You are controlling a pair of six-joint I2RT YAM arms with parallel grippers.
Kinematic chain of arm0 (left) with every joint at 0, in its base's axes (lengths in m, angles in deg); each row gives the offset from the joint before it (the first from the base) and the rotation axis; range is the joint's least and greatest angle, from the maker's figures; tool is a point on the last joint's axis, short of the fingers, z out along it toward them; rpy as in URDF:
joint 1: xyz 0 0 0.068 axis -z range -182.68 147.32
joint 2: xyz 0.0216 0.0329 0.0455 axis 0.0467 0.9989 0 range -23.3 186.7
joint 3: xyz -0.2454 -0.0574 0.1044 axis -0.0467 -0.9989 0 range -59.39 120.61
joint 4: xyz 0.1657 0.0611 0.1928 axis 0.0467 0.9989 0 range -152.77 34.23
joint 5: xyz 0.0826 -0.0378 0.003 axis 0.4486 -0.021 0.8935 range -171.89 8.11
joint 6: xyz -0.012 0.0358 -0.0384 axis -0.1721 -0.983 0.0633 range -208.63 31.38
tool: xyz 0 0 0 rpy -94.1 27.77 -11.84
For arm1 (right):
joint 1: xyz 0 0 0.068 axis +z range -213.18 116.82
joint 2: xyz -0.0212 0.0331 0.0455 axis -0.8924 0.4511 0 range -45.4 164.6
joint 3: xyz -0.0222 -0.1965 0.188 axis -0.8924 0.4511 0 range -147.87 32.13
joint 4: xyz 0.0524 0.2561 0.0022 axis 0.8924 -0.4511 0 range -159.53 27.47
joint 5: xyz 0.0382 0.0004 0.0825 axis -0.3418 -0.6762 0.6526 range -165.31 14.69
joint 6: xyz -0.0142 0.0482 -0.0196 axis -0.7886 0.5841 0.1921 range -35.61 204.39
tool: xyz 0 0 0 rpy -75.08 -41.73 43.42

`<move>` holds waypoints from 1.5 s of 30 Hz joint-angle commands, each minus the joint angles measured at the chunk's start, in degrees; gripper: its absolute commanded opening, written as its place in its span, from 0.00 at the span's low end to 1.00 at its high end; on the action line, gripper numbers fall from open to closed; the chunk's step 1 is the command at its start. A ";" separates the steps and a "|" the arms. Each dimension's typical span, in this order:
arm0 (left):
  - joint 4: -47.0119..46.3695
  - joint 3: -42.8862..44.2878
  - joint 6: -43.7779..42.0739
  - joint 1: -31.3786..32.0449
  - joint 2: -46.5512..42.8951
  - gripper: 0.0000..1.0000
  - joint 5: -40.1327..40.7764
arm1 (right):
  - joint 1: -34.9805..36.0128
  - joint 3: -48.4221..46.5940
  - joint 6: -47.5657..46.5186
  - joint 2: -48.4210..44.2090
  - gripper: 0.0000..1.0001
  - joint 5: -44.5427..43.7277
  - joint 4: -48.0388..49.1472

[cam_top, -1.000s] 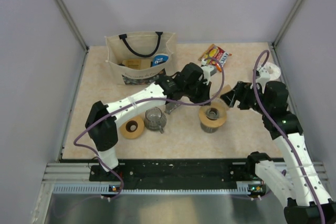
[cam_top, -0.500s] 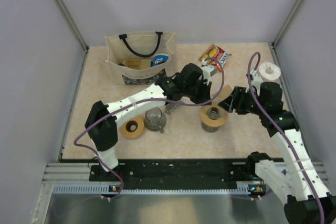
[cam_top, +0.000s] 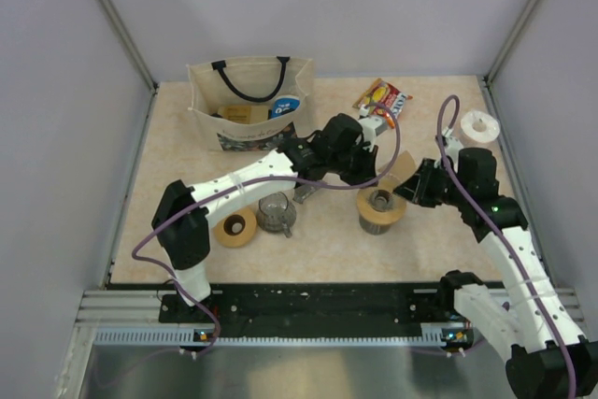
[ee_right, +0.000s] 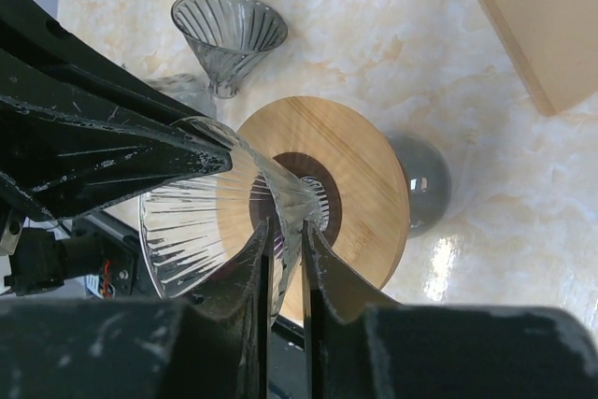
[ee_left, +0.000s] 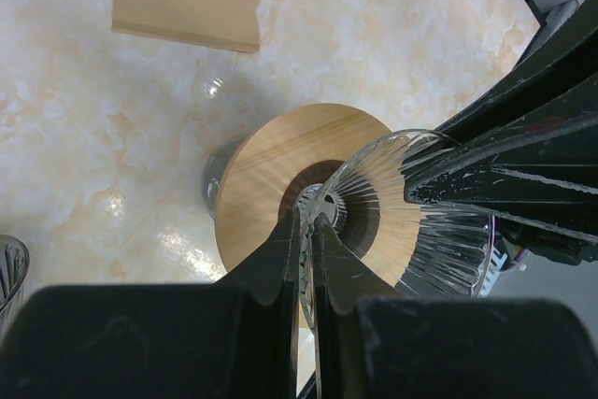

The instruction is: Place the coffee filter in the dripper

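My left claw [ee_left: 306, 221] and right claw [ee_right: 287, 229] both pinch the clear ribbed cone [ee_right: 187, 231] over the dripper [ee_right: 364, 184] at frame centre; next, I'd seat it squarely.

Left fingers [ee_left: 280, 263] clamped on ribbed dripper cone [ee_left: 397, 198] above tan ring [ee_left: 271, 161]

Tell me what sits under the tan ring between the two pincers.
A dark grey body pokes out beneath the tan ring; most of it is hidden by the ring and the clear cone.
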 commanded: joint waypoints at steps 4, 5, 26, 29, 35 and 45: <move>8.20 0.96 -0.34 -0.41 4.50 0.00 3.22 | 0.06 1.18 -1.35 1.79 0.00 -3.89 -2.41; 9.07 1.32 0.01 -0.50 4.94 0.00 2.78 | 0.14 1.27 -1.27 2.05 0.00 -4.15 -2.76; 11.20 -0.44 2.04 -0.67 6.01 0.00 2.16 | 0.06 2.50 -2.06 2.94 0.07 -9.25 -5.93; 9.44 -0.26 1.86 -0.67 4.86 0.04 1.54 | 0.14 1.45 -1.09 2.50 0.10 -10.57 -5.67; 8.47 1.14 2.39 -0.67 4.42 0.18 0.75 | 0.14 0.57 -0.57 2.32 0.18 -8.38 -3.82; 8.38 3.78 3.00 -0.67 4.16 0.35 0.14 | 0.14 -0.75 0.84 1.70 0.31 -4.95 -0.48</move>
